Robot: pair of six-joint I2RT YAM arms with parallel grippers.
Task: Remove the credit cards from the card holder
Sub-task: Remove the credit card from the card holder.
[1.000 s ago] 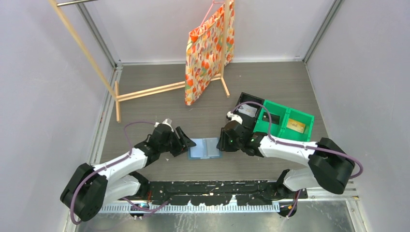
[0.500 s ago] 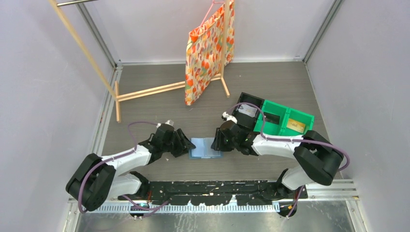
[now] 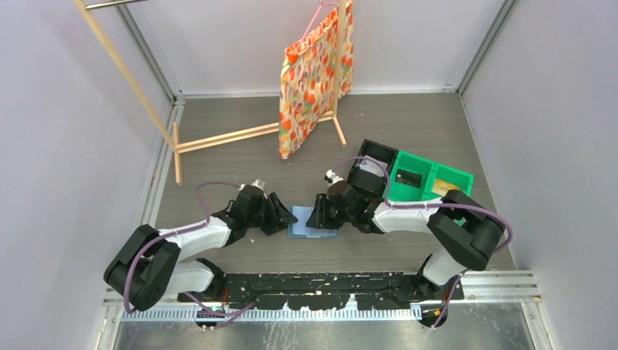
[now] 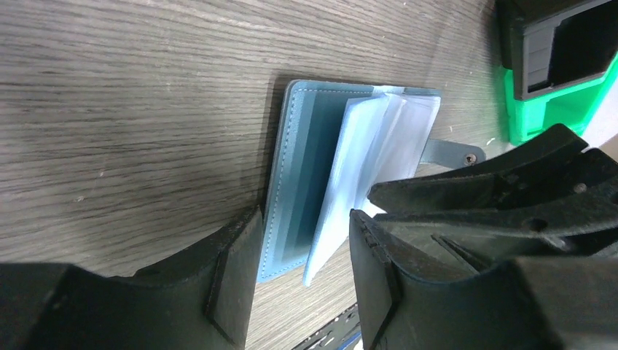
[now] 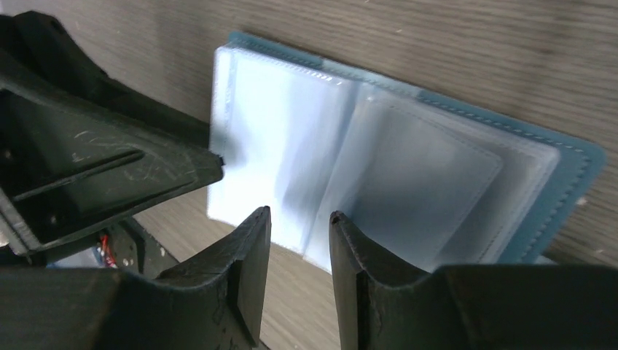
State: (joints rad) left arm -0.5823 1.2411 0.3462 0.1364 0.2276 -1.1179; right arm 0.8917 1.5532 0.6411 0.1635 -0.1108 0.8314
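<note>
We found both arms [image 3: 193,237] low over the bench [image 3: 240,157], the left tool [image 4: 302,237] straddling the card holder [image 4: 306,138], grip uncertain; only its wrist view showed the right tool [image 5: 299,226] narrowly parted.

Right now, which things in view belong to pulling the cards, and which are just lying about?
In the job: open teal-blue folding card holder with translucent sleeves; left gripper and right gripper at its edges; green plastic bin and black plastic bin, likely drop-off spots.
Lying about: orange patterned bag; wooden rack it hangs from.
</note>
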